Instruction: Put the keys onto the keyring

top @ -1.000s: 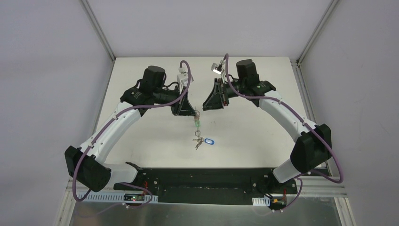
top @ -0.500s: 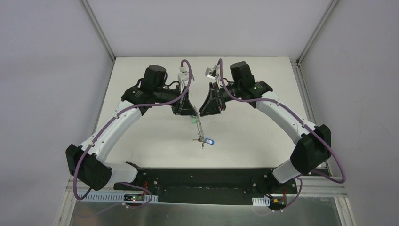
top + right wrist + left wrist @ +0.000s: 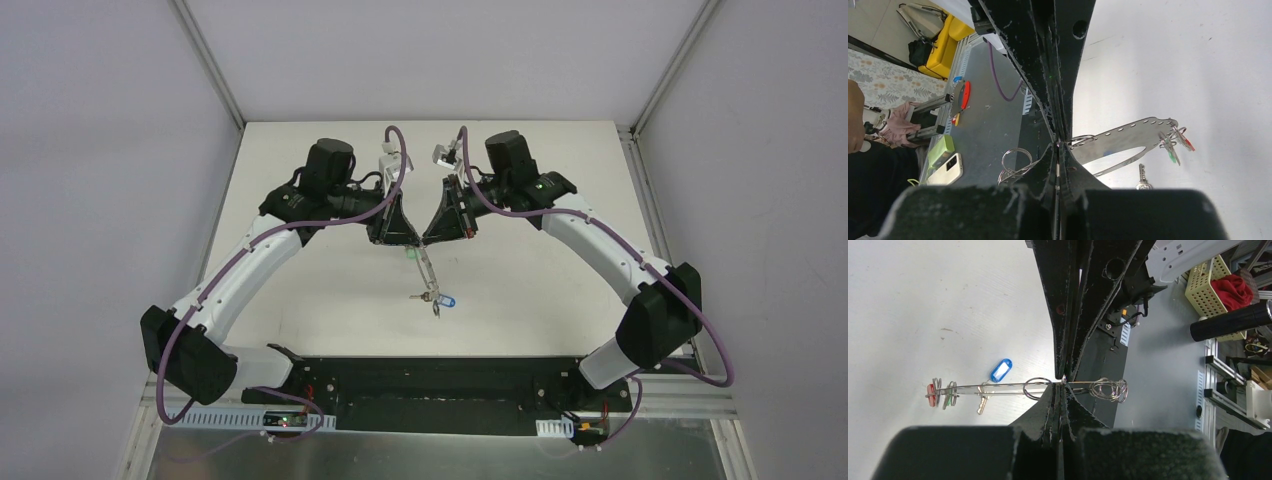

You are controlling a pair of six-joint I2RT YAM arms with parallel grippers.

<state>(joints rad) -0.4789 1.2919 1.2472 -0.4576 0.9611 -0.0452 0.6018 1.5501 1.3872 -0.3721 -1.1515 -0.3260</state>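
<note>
I'm pinching thin grey-silver metal keyring (image 3: 1008, 386) at frame centre, left gripper (image 3: 1063, 385) fully closed on wire. Right gripper (image 3: 1057, 145) clamping same spot, likely steadying for blue-tagged silver key (image 3: 1001, 370).

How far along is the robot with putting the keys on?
Done: the red tag and green tag hang on the keyring. In hand: the left end effector and right end effector both pinch it. To do: the blue-tagged key; it's not threaded yet.

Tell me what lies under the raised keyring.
Under the thin grey metal keyring: bare white table and a blue oval tag. A small silver key lies beside the tag. The left gripper hides whatever is beneath its middle.
</note>
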